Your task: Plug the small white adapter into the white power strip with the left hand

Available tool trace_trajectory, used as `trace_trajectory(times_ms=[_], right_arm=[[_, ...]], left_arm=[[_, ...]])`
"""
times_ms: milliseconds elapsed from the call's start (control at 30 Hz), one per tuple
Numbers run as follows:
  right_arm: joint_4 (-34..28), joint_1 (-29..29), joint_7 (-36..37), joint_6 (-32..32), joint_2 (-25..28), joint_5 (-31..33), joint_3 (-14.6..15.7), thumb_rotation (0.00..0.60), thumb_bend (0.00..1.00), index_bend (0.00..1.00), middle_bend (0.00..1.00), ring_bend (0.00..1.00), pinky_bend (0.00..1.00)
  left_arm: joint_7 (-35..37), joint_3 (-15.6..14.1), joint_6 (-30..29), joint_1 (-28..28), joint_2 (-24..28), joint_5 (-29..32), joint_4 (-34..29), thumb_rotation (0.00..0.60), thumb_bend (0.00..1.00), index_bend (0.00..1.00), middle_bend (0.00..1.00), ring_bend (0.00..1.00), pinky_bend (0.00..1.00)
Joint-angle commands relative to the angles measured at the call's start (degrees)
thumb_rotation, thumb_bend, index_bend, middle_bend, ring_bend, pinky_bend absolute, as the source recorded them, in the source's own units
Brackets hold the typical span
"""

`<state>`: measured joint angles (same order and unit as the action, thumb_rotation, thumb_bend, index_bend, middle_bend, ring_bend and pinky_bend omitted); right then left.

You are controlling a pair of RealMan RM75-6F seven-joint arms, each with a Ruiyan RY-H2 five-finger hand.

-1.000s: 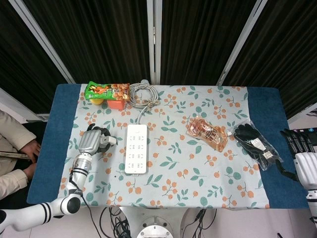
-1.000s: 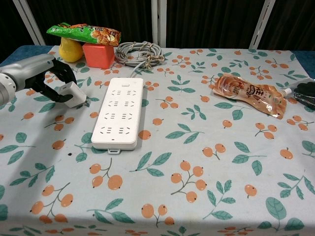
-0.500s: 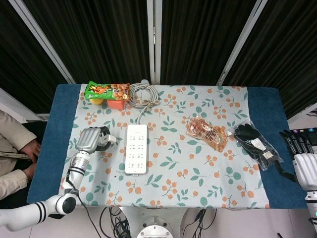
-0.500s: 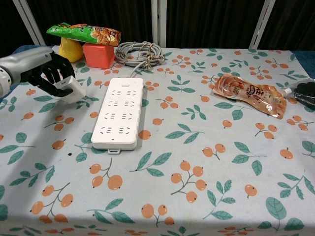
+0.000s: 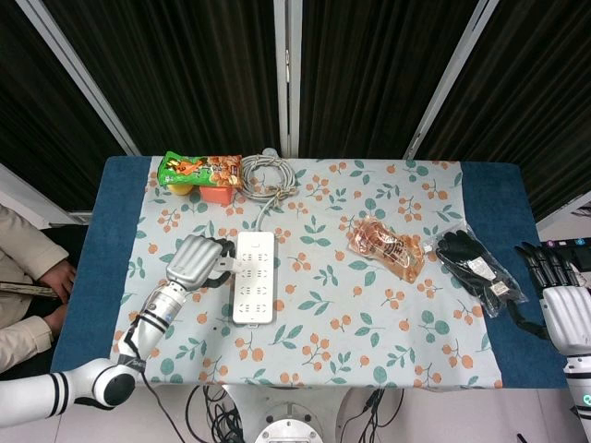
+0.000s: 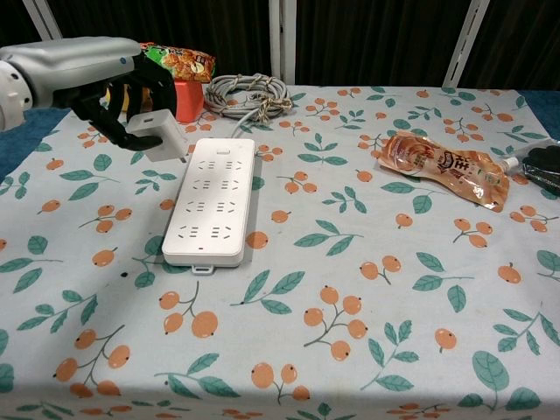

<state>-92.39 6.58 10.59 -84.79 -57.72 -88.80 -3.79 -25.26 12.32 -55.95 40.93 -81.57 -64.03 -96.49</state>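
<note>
Adapter [image 6: 157, 134] sits pinched in your left hand [image 6: 122, 87], lifted off the cloth and tilted, with its pins pointing down toward the table. The dark fingers [image 6: 103, 103] curl around its upper part, so that hand is closed on the small white block. Just to that hand's right lies the white power strip [image 6: 213, 200], flat on the floral tablecloth [image 6: 350, 289]; the adapter hangs beside the strip's far left corner, apart from it and not over any socket row that you can make out. In the head view the same hand [image 5: 197, 261] shows right against the strip's [image 5: 254, 276] left edge. Beyond the hand sit the grey coiled cord [image 6: 246, 94] and an orange block [image 6: 177, 98] under a green snack bag [image 6: 179, 61]. Your right hand [image 5: 560, 300] is raised above the table's far right edge, fingers apart, holding nothing, near black gloves in a bag [image 5: 476, 268].
</note>
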Motion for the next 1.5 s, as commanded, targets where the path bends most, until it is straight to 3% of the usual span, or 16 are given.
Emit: trace_trajectory(times_ms=[33,300,700,1500], right_arm=[[0.09,-0.2,0.12,-0.15,0.04,0.12,0.07,0.6,0.33,0.0,0.04,0.0,0.0],[0.83,-0.67,0.89,-0.26,-0.13,0.54,0.23,0.6,0.33,0.0,0.04,0.0,0.0],[1.73,-0.74,1.86,-0.15,-0.36,0.6,0.21,0.6,0.33,0.0,0.05,0.0,0.0],[2.45,-1.08,2.77,-0.49,-0.42,0.57,0.15,0.6,0.33,0.0,0.05,0.0,0.0]], left_arm=[[-4.47,0.48,2.77,3.69,-1.29,5.51,-0.03,0.6,0.5,0.66,0.69,0.53,0.57],[-10.81,-0.56,2.35,7.09,-2.34,11.73,-0.54,0.6,0.5,0.65,0.69,0.53,0.57],[-14.48,-1.88,0.72,10.07,-3.3,17.36,-0.66,0.6,0.5,0.65,0.69,0.53,0.56],[-16.54,-3.71,-1.1,13.54,-3.41,21.99,-1.08,0.6,0.5,0.65,0.69,0.53,0.56]])
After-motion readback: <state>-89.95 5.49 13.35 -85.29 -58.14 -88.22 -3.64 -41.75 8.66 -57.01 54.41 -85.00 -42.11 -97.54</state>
